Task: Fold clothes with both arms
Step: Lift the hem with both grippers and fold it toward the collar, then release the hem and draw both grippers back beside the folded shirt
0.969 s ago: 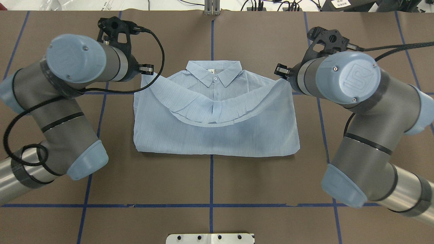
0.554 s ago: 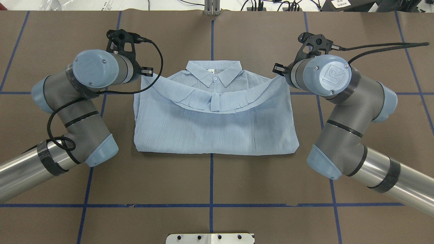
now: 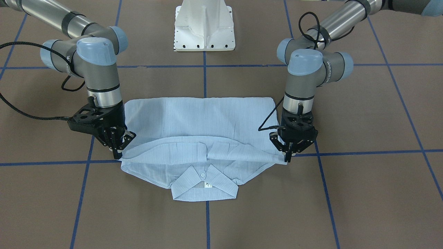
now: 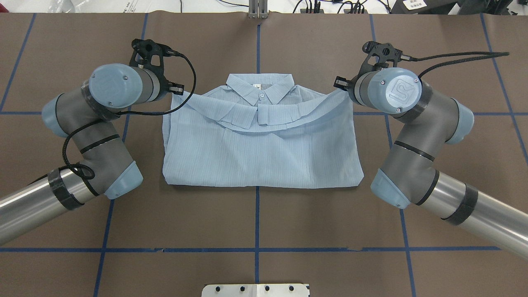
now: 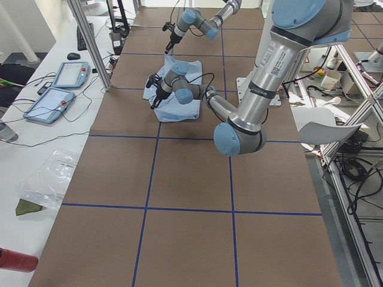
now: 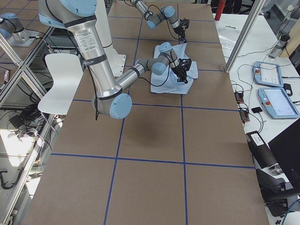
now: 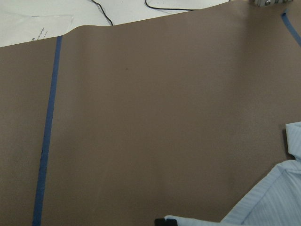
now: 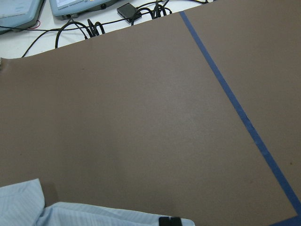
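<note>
The pale-blue striped shirt point(image 4: 264, 152) lies on the brown table, collar point(image 4: 264, 88) at the far side, lower half folded up over the chest. The folded hem sags in a curve just below the collar point(image 3: 204, 186). My left gripper point(image 4: 178, 88) is shut on the hem's left corner; it shows on the right of the front-facing view point(image 3: 288, 157). My right gripper point(image 4: 339, 83) is shut on the hem's right corner, on the left of that view point(image 3: 118, 154). Both corners are held low by the shoulders. The wrist views show mostly bare table and only edges of the shirt.
The white pedestal base point(image 3: 204, 27) stands at the near table edge point(image 4: 255, 290). Blue tape lines point(image 4: 257, 214) cross the brown table cover. A metal post point(image 4: 258, 10) and cables sit at the far edge. Tablets point(image 5: 69, 75) lie on a side table.
Both arms have moved toward the collar and come down, carrying the hem corners. The sagging hem edge has shifted from mid-chest to just below the collar.
</note>
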